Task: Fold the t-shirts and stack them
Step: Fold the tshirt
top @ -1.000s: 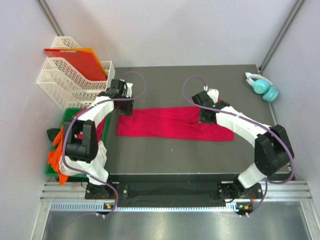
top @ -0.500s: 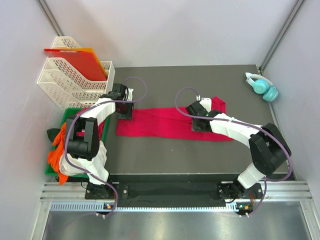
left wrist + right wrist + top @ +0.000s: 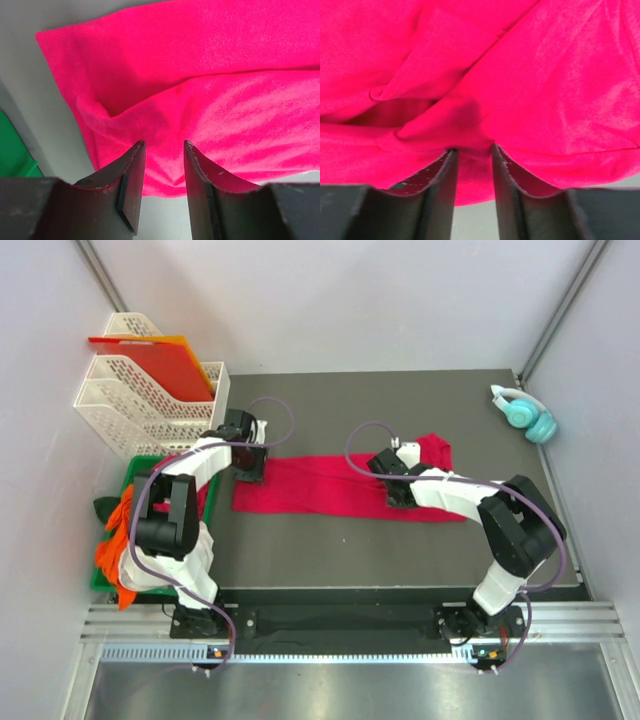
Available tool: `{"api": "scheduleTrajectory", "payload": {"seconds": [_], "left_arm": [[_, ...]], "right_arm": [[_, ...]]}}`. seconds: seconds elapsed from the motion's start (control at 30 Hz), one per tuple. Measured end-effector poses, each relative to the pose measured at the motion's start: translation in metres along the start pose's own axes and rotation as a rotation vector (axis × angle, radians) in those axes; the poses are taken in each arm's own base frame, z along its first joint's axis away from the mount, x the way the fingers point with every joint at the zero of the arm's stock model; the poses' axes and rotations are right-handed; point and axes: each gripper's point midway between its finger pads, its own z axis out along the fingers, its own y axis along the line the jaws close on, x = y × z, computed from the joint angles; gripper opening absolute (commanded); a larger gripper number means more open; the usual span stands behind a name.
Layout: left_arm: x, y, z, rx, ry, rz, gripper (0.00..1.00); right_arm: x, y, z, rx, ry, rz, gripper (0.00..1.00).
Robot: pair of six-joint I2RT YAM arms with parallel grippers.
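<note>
Closing narrowed right gripper on a crimson t-shirt [image 3: 320, 485] fold; narrow left gripper [image 3: 162, 144] at its hem, grip unclear.

T-shirt [image 3: 320, 485] on table [image 3: 380, 550], headphones [image 3: 525, 412] far right

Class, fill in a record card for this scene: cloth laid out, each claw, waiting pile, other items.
Cloth laid out: crimson t-shirt, a long wrinkled band across the dark table
Left claw: over the band's left end; grip cannot be told
Right claw: part open, closing on a bunched fold right of the band's middle
Waiting pile: orange cloth in the green bin, left edge
Other items: teal headphones, far right corner; white racks holding a red-orange sheet, far left
</note>
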Motion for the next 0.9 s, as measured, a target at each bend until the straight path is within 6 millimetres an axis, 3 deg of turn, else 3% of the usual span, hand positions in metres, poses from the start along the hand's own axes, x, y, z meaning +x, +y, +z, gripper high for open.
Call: {"api": "scheduleTrajectory", "payload": {"seconds": [0.3, 0.57, 0.9], "left_arm": [[0.004, -0.006, 0.004, 0.006, 0.015, 0.014, 0.41], [0.005, -0.009, 0.007, 0.009, 0.023, 0.021, 0.41], [0.004, -0.009, 0.009, 0.005, 0.018, 0.026, 0.4]], "right_arm": [[-0.005, -0.004, 0.0, 0.033, -0.031, 0.018, 0.03], [-0.01, -0.007, -0.001, 0.053, -0.049, 0.023, 0.0], [-0.069, 0.013, -0.014, 0.03, -0.151, 0.056, 0.0]]}}
